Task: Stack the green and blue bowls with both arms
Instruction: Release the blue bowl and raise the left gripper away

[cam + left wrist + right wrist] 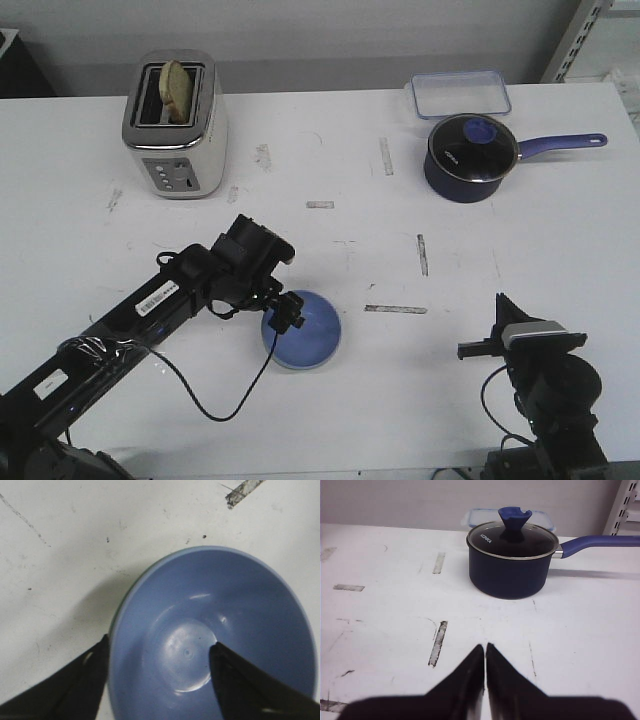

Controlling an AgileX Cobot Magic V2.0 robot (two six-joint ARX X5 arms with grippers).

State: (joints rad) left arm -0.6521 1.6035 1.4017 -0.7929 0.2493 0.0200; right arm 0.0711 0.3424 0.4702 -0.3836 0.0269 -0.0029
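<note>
The light blue bowl (310, 338) sits on the white table, near the front and left of centre. In the left wrist view the blue bowl (215, 630) fills the frame, and a thin green edge (116, 616) of the green bowl shows under its rim, so the blue bowl is nested in the green one. My left gripper (285, 312) (160, 642) is open, with one finger outside the rim and one inside the bowl, wide apart. My right gripper (500, 303) (485, 647) is shut and empty, well above the table at the front right, far from the bowls.
A dark navy saucepan (470, 155) (511, 562) with a glass lid and a clear lidded container (460, 95) stand at the back right. A toaster (175, 125) with bread in it stands at the back left. Tape marks dot the table.
</note>
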